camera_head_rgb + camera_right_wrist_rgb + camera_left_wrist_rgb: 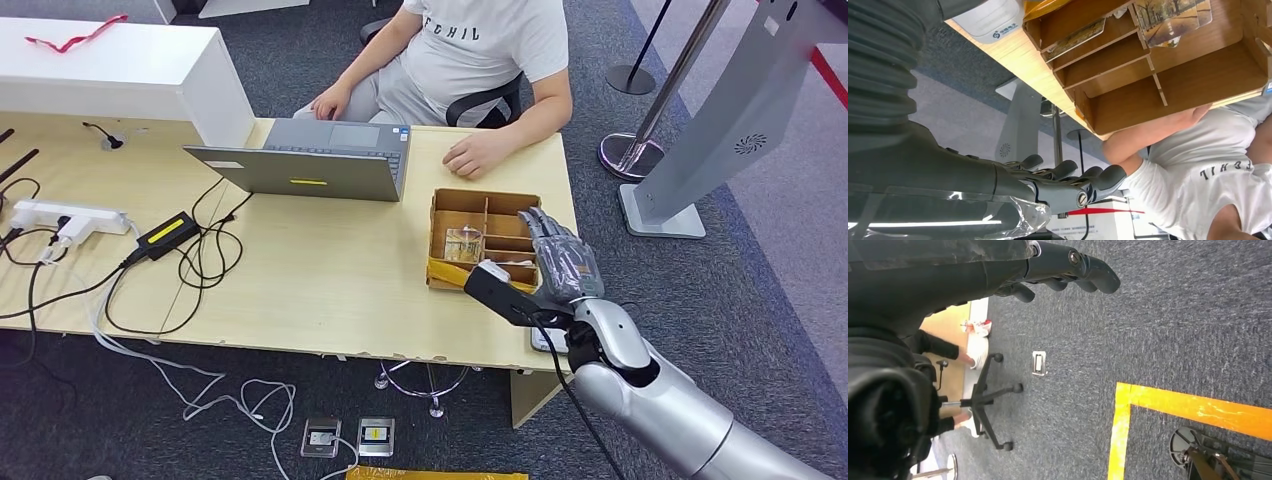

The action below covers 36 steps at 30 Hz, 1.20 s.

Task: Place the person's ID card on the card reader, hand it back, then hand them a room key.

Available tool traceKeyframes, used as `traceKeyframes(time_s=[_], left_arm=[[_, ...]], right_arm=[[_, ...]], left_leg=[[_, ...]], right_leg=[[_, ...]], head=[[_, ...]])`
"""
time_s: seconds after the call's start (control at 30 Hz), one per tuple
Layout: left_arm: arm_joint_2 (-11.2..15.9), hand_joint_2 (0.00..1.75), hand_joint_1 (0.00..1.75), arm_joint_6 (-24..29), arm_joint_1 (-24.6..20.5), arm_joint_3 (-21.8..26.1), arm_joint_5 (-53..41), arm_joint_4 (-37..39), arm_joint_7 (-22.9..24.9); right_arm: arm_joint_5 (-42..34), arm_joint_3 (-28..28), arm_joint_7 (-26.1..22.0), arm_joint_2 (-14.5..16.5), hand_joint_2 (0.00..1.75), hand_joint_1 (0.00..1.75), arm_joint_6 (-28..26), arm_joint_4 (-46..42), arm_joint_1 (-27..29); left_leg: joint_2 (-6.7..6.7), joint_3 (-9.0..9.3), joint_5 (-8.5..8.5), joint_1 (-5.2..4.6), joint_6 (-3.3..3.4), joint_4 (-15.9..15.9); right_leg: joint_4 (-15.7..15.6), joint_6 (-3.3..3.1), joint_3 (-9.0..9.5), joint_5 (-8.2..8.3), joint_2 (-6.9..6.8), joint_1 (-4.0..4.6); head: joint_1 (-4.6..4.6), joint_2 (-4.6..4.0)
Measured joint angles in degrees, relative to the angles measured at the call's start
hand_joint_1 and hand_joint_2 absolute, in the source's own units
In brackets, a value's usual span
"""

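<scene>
Cardboard box (455, 198) with dividers, near the right end of the wooden desk (320, 270), directly under the right hand (560, 260). Looks like the reach for a room key, judging by the picture-faced card (463, 245) lying flat in one compartment and a second card (1075, 37) standing on edge in a narrow slot.

To do it well: lower between the dividers rather than onto them, keep the wrist level, and close thumb and finger on the card's upper edge only. Avoid pushing sideways against the thin partitions, since a box this light probably slides or tips. Lift straight up before turning toward the person's hand (478, 155), which rests on the far edge of the desk beside the laptop (310, 160).

Right fingers (1108, 175): stretched out almost straight, side by side, slightly apart from the thumb, gripping nothing and hovering above the box without clear contact.

Left hand (1068, 267): hanging over the carpet, fingers loosely bent, nothing in them.

White card reader (548, 342) at the near desk edge, partly hidden under the right forearm. No ID card to be made out on it or anywhere else; cannot tell where it lies.
</scene>
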Motion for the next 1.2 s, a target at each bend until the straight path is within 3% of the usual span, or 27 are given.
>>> traceKeyframes(time_s=[0.57, 1.2], left_arm=[[-0.1, 0.0, 0.0, -0.1, 0.0, 0.0, -2.9, 0.0, 1.4], [-0.1, 0.0, 0.0, -0.5, -0.5, -1.3, -5.5, 0.0, 2.2]], right_arm=[[0.7, 0.0, -4.3, 6.6, 1.75, 0.0, -1.9, 11.3, -0.7], [2.1, -0.1, -4.7, 8.4, 1.75, 0.0, -4.0, 17.8, -1.1]], left_leg=[[0.0, 0.0, 0.0, 0.0, 0.0, 0.0], [0.0, 0.02, 0.0, 0.0, 0.0, 0.0]], right_leg=[[0.0, 0.0, 0.0, 0.0, 0.0, 0.0], [0.0, 0.0, 0.0, 0.0, 0.01, 0.0]], head=[[0.01, 0.01], [0.01, 0.0]])
